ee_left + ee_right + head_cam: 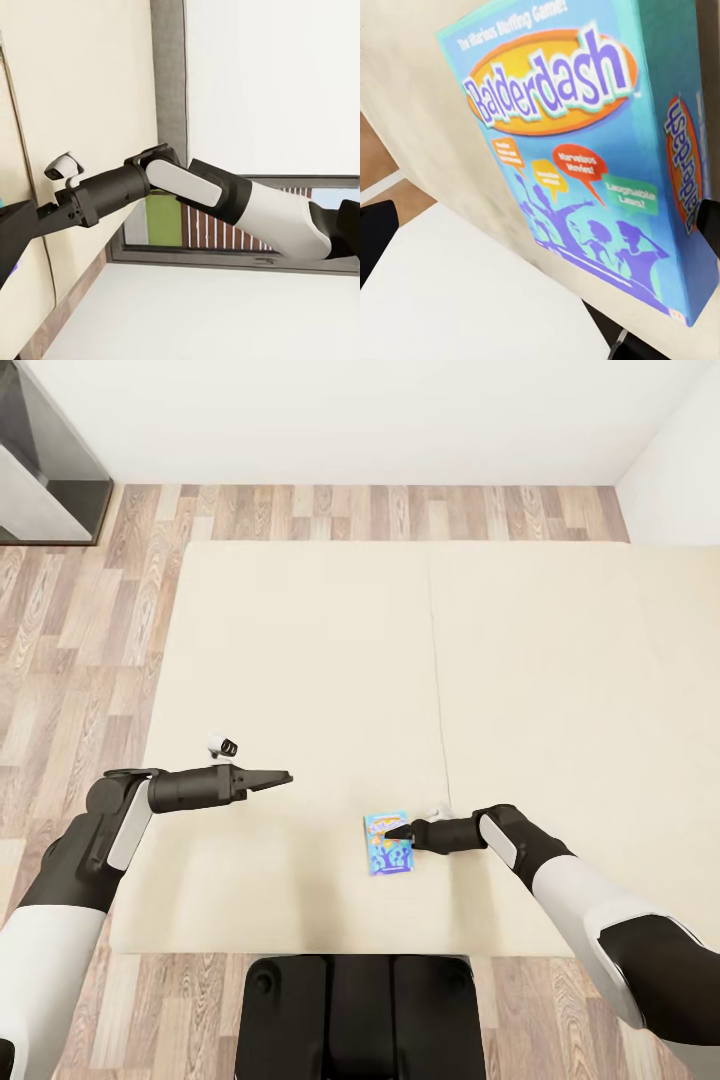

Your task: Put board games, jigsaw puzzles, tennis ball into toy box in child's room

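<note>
Right gripper [405,831] of mine meets the blue Balderdash board game [388,843] near the front edge of the bed; whether my jaws pinch it, I cannot tell. Light, stiff cardboard, best taken by its thin edge.

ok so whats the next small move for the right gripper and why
If the right gripper has the blue game box pinched, probably keep it shut and carry the box. Its fingertips sit at the box's edge, but whether they pinch it, or whether it is off the bed, I cannot tell; if it is held, carrying it should come next.
</note>
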